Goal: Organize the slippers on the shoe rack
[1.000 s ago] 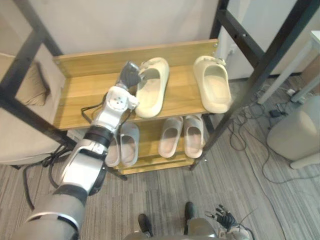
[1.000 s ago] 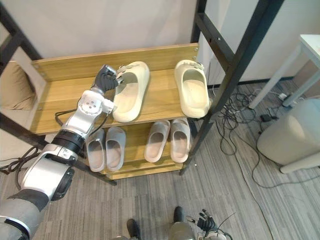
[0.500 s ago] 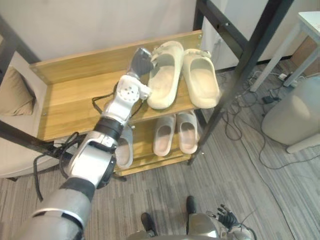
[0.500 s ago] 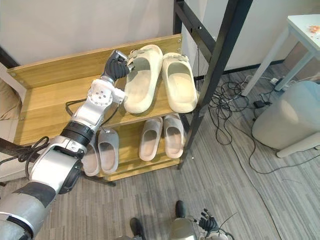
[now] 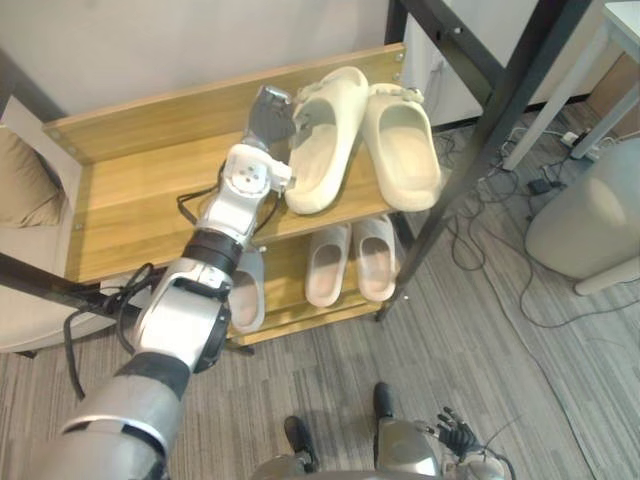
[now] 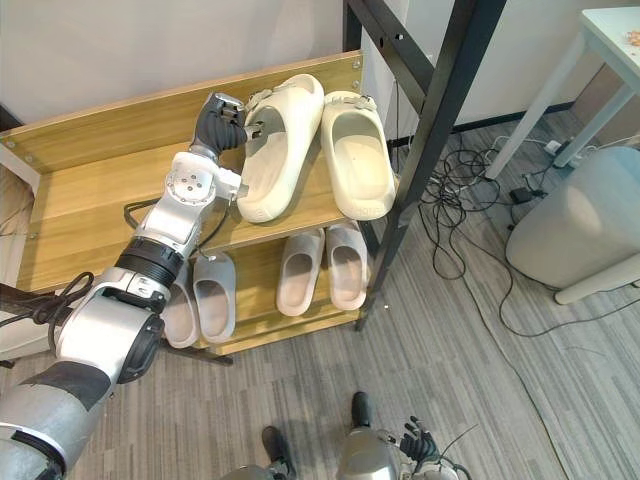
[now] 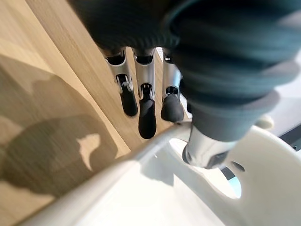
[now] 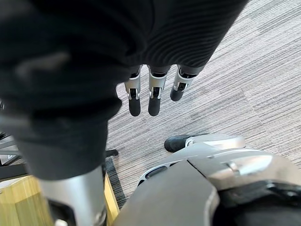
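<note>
left hand (image 5: 272,112) pinches cream slipper (image 5: 322,160) rim, top shelf (image 5: 140,195) | second cream slipper (image 5: 404,150) at 3 o'clock | right hand (image 8: 154,92) relaxed, spread

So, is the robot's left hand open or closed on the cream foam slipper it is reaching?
Closed: the left hand pinches the cream foam slipper's side wall, fingers outside it and thumb inside.

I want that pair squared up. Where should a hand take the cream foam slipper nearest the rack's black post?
Probably its heel rim, from the front and above. The cream foam slipper lies sole down, open heel toward the robot, leaving that end free; its left wall hugs the other cream slipper, gripped by the left hand, and the black post crowds its right side.
</note>
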Robot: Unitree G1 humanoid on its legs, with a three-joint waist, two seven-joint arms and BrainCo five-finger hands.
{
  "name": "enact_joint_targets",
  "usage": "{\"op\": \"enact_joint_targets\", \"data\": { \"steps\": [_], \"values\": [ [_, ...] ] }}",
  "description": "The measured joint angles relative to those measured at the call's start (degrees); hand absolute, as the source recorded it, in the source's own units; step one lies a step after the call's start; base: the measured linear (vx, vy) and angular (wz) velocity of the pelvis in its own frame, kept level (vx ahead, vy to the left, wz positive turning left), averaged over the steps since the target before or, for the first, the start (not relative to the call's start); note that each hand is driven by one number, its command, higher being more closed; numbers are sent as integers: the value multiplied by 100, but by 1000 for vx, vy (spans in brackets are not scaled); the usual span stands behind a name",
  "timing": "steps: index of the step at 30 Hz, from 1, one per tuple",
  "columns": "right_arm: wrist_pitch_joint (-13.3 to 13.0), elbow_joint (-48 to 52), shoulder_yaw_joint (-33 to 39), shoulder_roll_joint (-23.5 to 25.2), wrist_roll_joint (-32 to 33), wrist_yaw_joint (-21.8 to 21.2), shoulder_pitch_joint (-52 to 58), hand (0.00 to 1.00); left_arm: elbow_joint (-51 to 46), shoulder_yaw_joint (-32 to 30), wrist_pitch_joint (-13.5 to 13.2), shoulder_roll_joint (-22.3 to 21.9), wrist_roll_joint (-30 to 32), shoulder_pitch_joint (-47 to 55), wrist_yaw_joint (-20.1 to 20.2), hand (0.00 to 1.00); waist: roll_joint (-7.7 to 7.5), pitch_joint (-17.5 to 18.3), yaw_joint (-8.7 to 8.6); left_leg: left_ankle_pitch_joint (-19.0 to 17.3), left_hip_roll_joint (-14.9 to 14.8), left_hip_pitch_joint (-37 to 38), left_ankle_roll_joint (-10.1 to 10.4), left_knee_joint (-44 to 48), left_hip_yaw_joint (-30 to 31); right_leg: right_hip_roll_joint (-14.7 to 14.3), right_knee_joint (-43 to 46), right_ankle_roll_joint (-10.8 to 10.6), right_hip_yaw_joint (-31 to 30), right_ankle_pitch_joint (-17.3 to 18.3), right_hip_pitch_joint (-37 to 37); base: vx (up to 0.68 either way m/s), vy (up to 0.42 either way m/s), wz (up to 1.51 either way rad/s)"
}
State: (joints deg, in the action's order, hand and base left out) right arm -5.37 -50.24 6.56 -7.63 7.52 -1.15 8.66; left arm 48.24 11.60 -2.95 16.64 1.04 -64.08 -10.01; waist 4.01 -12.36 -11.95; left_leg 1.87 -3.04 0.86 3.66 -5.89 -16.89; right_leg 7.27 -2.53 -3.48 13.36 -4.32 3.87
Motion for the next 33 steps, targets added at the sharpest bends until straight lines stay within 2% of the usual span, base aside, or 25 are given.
{"op": "enact_joint_targets", "data": {
  "steps": [13,23,33],
  "values": [
    [1,-4,-12,-8,-2,-1,2,0,90,-119,87,3,63,62,8,0,6,-4,13,6,-11,39,2,0,172,-1,1,43,182,42,-134,-9,-8,5],
    [2,-9,-60,-40,-7,-1,34,0,87,-175,96,50,64,255,7,0,6,-4,85,6,-19,54,3,0,207,-5,1,38,214,58,-171,-5,-3,1],
    [11,-9,-62,-41,-9,3,33,0,29,-154,94,34,-135,261,13,0,4,-5,83,8,-20,55,4,0,241,-5,1,40,250,63,-191,-2,-1,0]
  ]
}}
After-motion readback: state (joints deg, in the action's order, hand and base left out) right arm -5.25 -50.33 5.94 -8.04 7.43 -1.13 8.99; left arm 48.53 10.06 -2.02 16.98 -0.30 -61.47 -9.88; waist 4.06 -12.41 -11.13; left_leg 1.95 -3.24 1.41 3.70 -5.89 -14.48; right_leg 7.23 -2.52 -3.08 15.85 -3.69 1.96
